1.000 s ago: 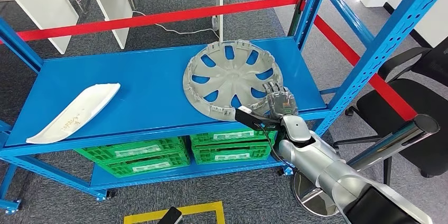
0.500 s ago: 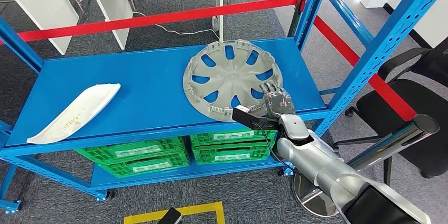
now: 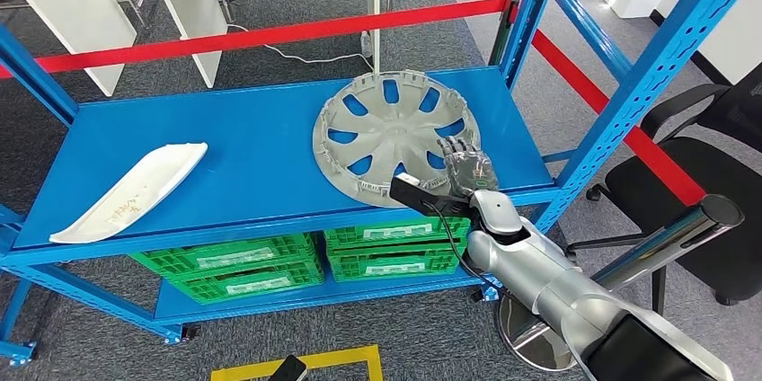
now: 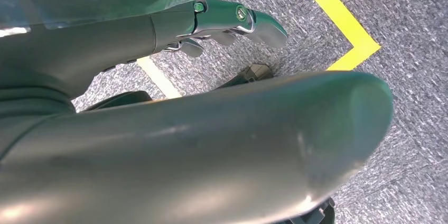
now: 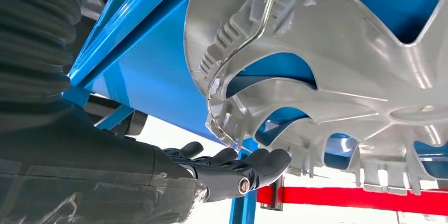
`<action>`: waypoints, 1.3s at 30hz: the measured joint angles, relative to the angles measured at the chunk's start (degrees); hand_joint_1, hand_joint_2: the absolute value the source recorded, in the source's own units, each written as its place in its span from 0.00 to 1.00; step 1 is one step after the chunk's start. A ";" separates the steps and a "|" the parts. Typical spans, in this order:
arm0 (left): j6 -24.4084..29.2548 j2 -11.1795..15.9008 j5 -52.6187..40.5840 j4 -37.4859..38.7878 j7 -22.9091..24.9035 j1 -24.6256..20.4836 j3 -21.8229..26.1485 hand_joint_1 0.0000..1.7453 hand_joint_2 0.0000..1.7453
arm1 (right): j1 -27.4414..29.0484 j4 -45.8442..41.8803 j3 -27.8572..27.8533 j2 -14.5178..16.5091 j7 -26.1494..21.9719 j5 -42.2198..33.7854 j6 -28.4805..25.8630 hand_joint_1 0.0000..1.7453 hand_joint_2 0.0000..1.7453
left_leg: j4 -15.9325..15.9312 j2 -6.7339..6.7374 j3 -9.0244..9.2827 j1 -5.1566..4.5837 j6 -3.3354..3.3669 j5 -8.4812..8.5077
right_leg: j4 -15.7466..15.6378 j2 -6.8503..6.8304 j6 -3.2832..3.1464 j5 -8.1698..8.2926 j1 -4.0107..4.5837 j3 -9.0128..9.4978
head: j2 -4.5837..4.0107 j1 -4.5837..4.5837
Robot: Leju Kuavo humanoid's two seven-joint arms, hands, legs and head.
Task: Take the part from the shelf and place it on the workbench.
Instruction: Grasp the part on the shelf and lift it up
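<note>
On the blue shelf [image 3: 225, 147], the right robot hand [image 3: 467, 168] (fingers extended) reaches the hubcap [image 3: 391, 134].

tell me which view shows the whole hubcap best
The head view: the grey hubcap lies whole on the blue shelf. The right wrist view shows part of its ribbed rim and spokes close up.

The robot's right hand [image 3: 467, 168] rests at the near edge of the round grey plastic wheel cover [image 3: 394, 134] on the blue metal shelf [image 3: 252, 143].
</note>
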 joint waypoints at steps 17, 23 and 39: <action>0.07 0.01 -0.07 0.00 -0.07 -0.01 0.00 0.00 0.00 | 0.72 -0.63 -0.21 -0.30 0.56 -2.36 0.79 1.00 1.00 | 0.00 0.01 0.08 0.00 -0.01 -0.01 | -0.02 0.02 0.00 0.00 0.00 0.07 | 0.00 -0.01; 0.08 0.01 -0.01 0.00 -0.23 -0.01 0.00 0.00 0.00 | 0.61 -0.66 -0.19 -0.44 0.54 -2.37 0.86 1.00 1.00 | -0.01 -0.01 0.07 0.00 -0.01 -0.02 | -0.03 -0.02 0.00 -0.02 0.00 0.07 | 0.00 -0.01; 0.10 0.00 0.00 0.00 -0.41 -0.02 0.00 0.00 0.00 | 0.41 -0.65 -0.13 -0.61 0.50 -2.96 0.86 1.00 1.00 | -0.02 -0.01 0.07 0.00 -0.01 -0.02 | -0.06 -0.05 0.01 -0.02 0.00 0.10 | 0.00 -0.01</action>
